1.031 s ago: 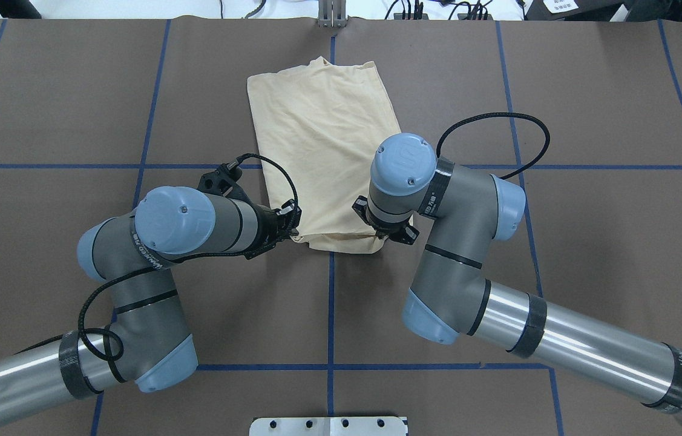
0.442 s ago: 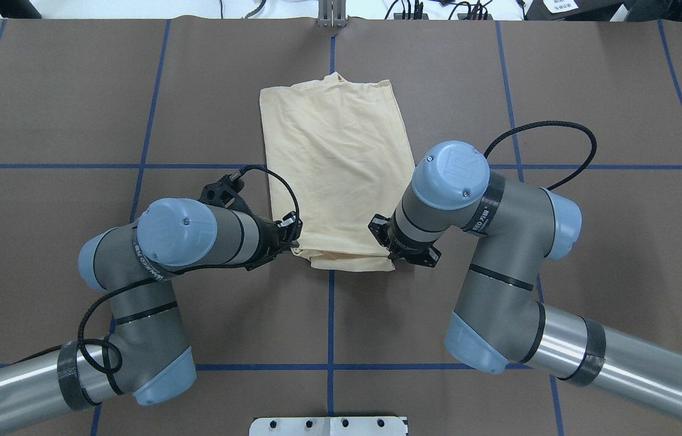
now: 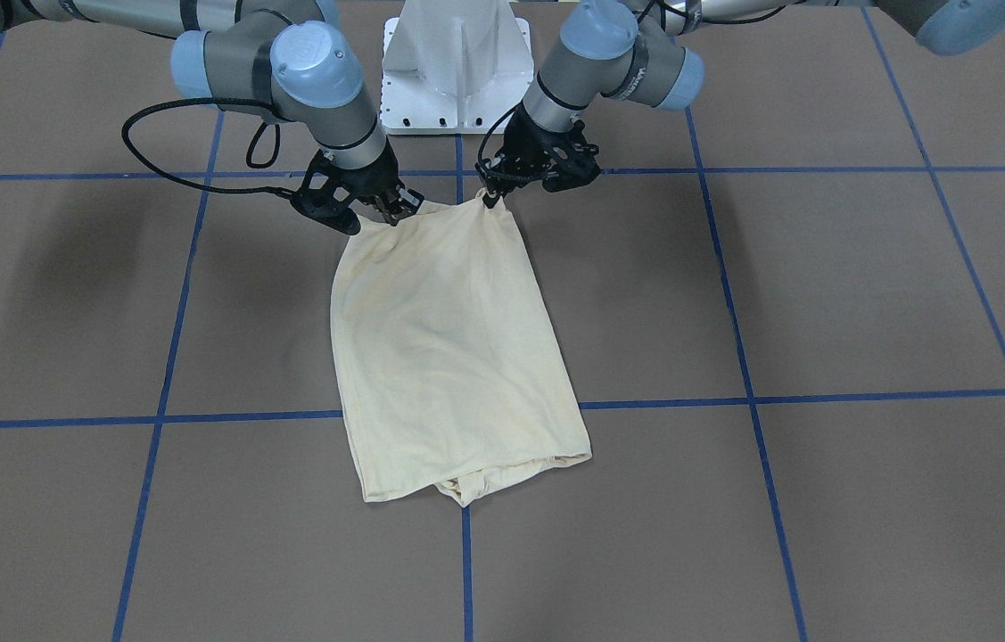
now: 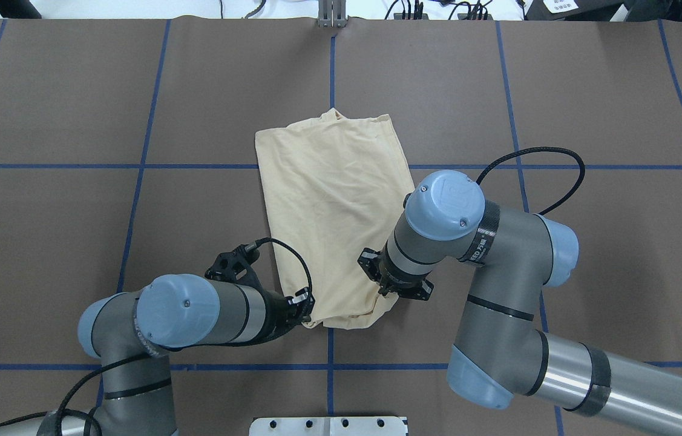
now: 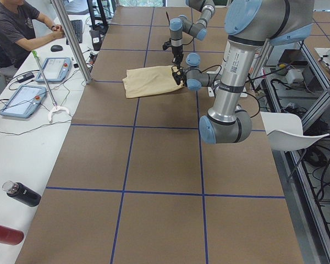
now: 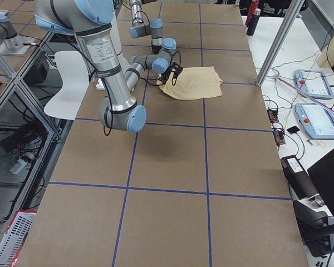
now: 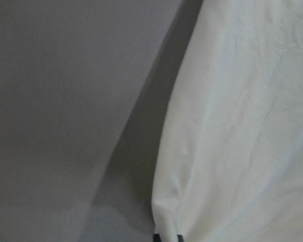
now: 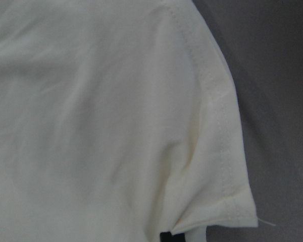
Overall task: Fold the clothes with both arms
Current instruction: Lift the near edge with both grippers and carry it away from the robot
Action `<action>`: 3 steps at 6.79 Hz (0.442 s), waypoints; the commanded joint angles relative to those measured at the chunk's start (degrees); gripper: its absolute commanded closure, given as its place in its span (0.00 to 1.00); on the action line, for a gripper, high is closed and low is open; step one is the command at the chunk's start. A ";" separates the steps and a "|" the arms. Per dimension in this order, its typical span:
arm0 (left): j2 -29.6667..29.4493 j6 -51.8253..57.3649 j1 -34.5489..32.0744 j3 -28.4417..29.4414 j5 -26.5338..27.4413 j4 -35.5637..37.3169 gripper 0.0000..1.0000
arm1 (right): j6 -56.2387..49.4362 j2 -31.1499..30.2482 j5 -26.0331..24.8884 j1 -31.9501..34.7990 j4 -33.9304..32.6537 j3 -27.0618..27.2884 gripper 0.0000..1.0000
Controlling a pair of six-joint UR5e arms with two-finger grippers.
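Left fingers (image 3: 490, 191) and right fingers (image 3: 389, 208) each clamped on a corner of pale cream T-shirt (image 3: 448, 357), folded narrow, lightly wrinkled

I find the tabletop (image 4: 619, 91) evenly and brightly lit from above. Soft, diffuse shadows lie on it in the front view. Left wrist view: dim, blurred. Right wrist view: sharper.

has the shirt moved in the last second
Yes: the shirt slid toward the robot, its gripped edge now closer to the nearest blue tape line.
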 commanded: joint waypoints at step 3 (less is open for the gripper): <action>0.53 0.00 2.15 -4.26 -0.09 1.60 1.00 | -0.19 -4.97 1.63 -1.21 0.44 7.71 1.00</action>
